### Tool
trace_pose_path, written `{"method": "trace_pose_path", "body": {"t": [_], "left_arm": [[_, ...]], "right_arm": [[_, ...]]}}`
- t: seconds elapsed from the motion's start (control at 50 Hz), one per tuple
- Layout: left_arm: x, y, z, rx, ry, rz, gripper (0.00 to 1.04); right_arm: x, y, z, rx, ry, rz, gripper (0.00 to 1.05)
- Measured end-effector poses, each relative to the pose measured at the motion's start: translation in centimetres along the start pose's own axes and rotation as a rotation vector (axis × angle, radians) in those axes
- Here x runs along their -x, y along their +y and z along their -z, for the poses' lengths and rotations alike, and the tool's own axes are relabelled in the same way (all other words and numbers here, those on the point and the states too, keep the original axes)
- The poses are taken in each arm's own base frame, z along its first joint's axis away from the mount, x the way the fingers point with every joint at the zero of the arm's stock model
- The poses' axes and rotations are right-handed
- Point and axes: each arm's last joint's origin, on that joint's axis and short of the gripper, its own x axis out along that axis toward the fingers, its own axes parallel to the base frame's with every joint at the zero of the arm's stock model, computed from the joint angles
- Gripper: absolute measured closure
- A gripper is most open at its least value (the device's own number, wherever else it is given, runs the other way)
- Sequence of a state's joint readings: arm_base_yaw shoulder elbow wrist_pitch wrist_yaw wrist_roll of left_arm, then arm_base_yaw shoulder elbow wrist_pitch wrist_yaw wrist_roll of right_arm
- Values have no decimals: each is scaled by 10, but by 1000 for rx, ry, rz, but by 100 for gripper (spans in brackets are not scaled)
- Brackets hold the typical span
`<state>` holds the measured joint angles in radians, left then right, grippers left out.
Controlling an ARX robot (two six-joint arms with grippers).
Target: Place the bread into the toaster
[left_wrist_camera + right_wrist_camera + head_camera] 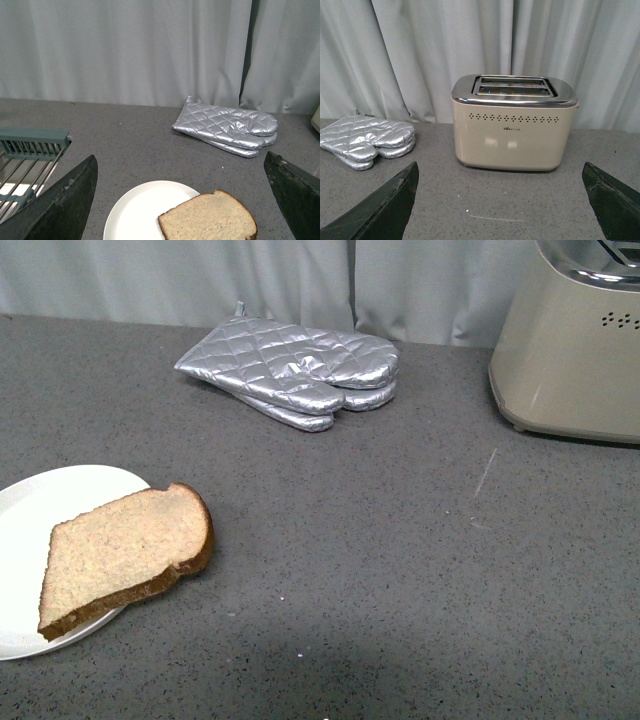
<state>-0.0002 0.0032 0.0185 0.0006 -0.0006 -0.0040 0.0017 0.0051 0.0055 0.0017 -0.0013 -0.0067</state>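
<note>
A slice of light-brown bread (125, 555) with a darker crust lies half on a white plate (35, 510) at the near left, overhanging its right rim. The left wrist view shows the bread (210, 220) between and ahead of my left gripper (182, 200), which is open and apart from it. The beige toaster (570, 345) stands at the far right, cut off by the frame edge. Its chrome slotted top shows on the toaster (514, 125) in the right wrist view, beyond my open, empty right gripper (500, 200). Neither arm appears in the front view.
Silver quilted oven mitts (295, 365) lie stacked at the back centre, before a grey curtain. A green-edged wire rack (30, 150) sits off to one side in the left wrist view. The grey speckled counter (400, 570) runs between plate and toaster.
</note>
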Motion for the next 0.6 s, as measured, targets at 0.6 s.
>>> {"method": "trace_pose_path", "body": {"t": [0.6], "left_arm": [[0,0,0,0,0,0,7]], "right_arm": [[0,0,0,0,0,0,9]]}}
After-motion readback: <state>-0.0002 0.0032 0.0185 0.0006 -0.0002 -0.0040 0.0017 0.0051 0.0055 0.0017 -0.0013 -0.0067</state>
